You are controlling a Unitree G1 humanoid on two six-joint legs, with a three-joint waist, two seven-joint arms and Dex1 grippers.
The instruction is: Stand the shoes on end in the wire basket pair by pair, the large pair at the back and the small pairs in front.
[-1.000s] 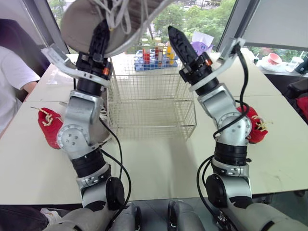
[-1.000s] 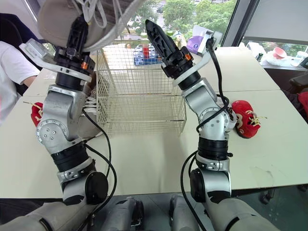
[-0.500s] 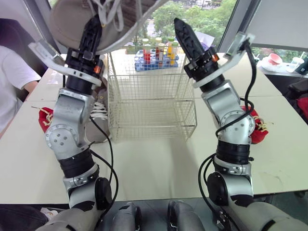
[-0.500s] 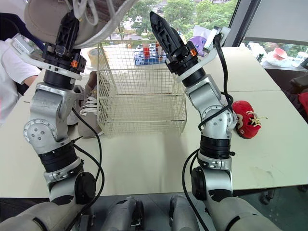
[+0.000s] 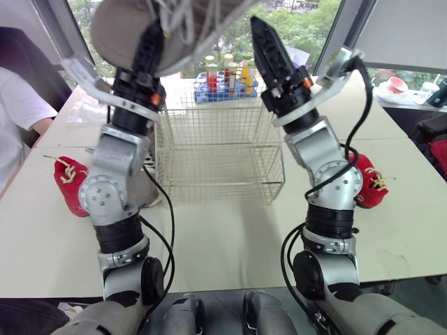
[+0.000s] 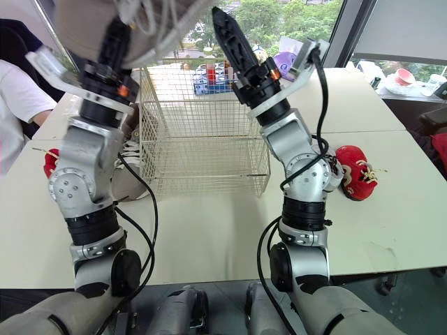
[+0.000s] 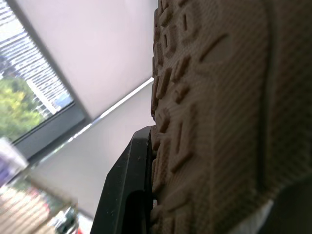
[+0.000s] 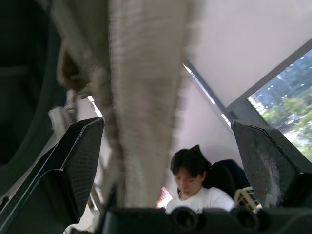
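My left gripper (image 5: 149, 52) is raised high above the wire basket (image 5: 220, 150) and shut on a large tan shoe (image 5: 133, 28). The shoe's ridged sole (image 7: 219, 97) presses against one black finger (image 7: 131, 190) in the left wrist view. My right gripper (image 5: 267, 49) points up beside the shoe, over the basket's right side, and is open. In the right wrist view its fingers (image 8: 78, 161) stand wide apart, with the shoe's grey fabric (image 8: 141, 97) hanging between them. A second large shoe (image 6: 129, 167) with white laces lies on the table left of the basket.
One small red shoe (image 5: 70, 183) lies at the table's left and another (image 5: 367, 183) at the right, behind my right arm. A rack of coloured tubes (image 5: 223, 77) stands behind the basket. A person in a white shirt (image 5: 17, 112) sits at the far left.
My left arm swung out to the left and back again with the shoe held high. My right gripper rose and moved closer to the shoe.
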